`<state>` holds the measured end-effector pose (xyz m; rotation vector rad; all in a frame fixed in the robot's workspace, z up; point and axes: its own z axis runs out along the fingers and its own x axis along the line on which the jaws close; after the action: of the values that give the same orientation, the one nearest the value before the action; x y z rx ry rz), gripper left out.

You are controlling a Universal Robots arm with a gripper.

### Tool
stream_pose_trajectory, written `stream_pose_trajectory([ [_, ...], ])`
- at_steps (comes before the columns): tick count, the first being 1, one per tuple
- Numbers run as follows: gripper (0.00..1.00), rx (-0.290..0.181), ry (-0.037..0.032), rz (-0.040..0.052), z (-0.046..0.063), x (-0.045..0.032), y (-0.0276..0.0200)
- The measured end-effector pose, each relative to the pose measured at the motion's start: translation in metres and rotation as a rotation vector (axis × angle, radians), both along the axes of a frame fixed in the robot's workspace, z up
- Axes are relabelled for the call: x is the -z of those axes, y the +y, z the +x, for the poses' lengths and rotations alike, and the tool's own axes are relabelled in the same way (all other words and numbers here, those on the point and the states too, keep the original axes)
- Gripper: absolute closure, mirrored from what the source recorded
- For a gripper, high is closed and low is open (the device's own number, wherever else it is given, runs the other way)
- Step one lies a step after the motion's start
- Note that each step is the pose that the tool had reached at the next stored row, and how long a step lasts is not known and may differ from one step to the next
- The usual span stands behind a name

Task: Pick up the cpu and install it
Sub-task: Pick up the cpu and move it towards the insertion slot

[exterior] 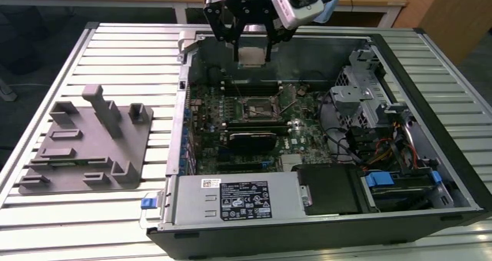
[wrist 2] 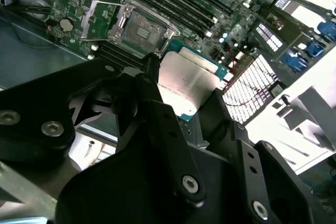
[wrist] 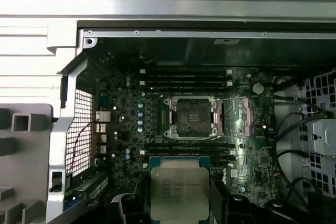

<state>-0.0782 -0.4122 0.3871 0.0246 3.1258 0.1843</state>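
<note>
Exterior view: the gripper (exterior: 252,49) hangs over the far side of the open computer case (exterior: 453,151), with its two black fingers clamped on opposite edges of the cpu (exterior: 252,58). The chip is held in the air, clear of the motherboard (exterior: 230,108) and apart from the socket (exterior: 260,107) below it. In the second wrist view the fingers (wrist 2: 157,109) flank the cpu (wrist 2: 189,85) and touch its sides. In the first wrist view the cpu (wrist: 179,190) shows a flat, square, silvery lid with faint print, set on a thin green-edged base.
</note>
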Motion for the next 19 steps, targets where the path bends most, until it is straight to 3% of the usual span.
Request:
stream_pose_trajectory([
  [19,0.46,0.000,0.0031,0.0000,0.020,0.0328,0.0217],
])
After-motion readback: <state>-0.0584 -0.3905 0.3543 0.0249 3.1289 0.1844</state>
